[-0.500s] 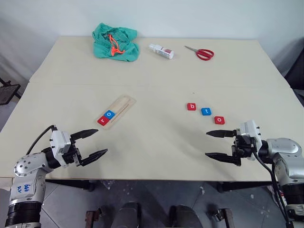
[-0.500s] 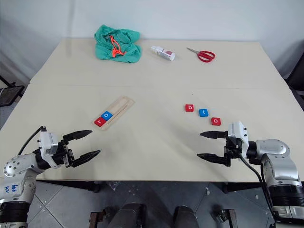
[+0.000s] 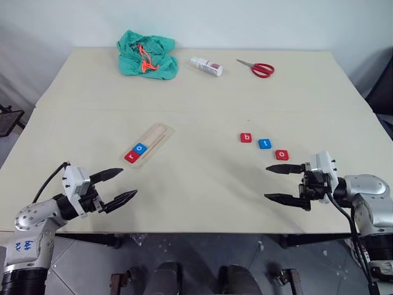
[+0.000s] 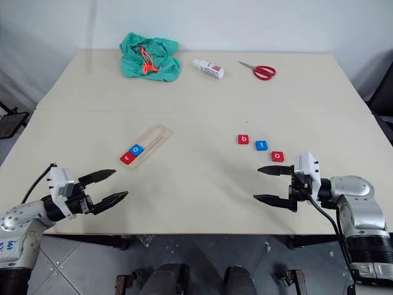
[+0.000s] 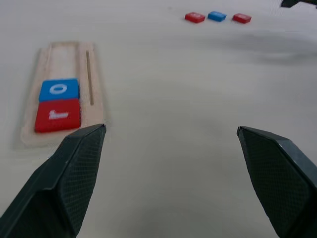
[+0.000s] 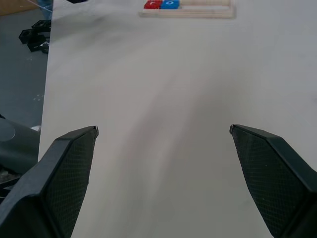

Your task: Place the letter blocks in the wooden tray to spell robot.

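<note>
The left gripper [image 3: 121, 185] hovers over the pale tabletop [image 3: 202, 92] with its jaws spread wide and empty. Just ahead of them lies the long pale wooden tray [image 3: 149, 144], holding a red square "r" tile [image 3: 131, 157] and a blue square "o" tile [image 3: 140, 148] side by side at its near end. The right gripper [image 3: 276, 183] also has its jaws released and empty; just beyond them sit a red "b" tile [image 3: 246, 137], a blue "t" tile [image 3: 264, 144] and a red "o" tile [image 3: 282, 154] in a row.
</note>
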Motion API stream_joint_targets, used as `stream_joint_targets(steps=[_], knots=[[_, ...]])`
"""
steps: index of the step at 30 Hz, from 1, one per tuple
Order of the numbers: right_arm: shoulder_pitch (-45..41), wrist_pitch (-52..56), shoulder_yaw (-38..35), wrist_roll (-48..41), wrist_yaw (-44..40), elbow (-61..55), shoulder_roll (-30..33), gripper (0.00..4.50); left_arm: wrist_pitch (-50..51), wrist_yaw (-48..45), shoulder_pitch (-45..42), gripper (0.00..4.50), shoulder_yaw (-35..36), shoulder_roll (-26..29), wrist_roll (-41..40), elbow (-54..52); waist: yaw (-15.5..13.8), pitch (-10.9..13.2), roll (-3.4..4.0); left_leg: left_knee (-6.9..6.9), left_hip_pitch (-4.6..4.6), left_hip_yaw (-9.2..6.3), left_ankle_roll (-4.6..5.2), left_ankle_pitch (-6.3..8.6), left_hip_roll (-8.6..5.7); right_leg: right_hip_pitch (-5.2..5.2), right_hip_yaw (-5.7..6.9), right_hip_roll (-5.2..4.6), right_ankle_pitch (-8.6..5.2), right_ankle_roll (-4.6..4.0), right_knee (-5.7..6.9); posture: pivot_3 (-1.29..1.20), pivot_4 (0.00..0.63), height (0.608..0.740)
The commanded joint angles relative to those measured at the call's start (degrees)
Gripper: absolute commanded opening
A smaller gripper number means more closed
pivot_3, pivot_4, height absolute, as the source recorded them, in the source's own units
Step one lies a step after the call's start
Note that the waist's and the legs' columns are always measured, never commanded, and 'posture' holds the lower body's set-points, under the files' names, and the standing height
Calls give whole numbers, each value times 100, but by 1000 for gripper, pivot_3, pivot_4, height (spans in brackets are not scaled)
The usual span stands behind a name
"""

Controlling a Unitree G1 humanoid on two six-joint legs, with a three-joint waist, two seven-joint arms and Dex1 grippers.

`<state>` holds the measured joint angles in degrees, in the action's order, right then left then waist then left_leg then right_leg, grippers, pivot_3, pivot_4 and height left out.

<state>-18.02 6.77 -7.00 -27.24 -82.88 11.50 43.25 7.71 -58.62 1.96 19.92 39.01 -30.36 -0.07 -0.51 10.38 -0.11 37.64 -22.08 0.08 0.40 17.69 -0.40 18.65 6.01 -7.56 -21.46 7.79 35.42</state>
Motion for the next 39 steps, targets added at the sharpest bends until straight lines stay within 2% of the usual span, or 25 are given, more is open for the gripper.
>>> stream_joint_targets(steps=[1,8,16,25,39], knots=[[-217,-11,-5,-73,-99,7,10,4452,-166,82,365,4500,421,27,-96,-403,17,1,2,0,0,1,0,0,0,0,0,0,0,0,-1,0,150,740],[-573,-27,136,-22,-188,188,-62,4452,202,669,691,4500,643,56,18,-668,8,2,2,7,-1,-5,1,1,-2,-6,1,-2,0,0,-4,0,150,740],[-632,25,202,-17,-136,61,-81,4452,2075,1820,-562,4500,-70,478,476,-235,-85,2,4,17,-2,-4,2,1,-4,-4,-2,-1,0,0,4,0,150,740],[-187,181,62,-112,108,-457,-85,4452,1820,1762,-2245,4500,-976,184,980,747,-91,3,3,24,-8,-6,2,2,-6,2,3,2,0,0,16,0,150,740],[16,266,1,-202,394,-715,-84,4452,1797,1459,-3060,4500,-1590,-85,1481,1984,-96,4,2,29,-9,-1,2,3,-7,6,2,1,0,0,21,0,150,740]])
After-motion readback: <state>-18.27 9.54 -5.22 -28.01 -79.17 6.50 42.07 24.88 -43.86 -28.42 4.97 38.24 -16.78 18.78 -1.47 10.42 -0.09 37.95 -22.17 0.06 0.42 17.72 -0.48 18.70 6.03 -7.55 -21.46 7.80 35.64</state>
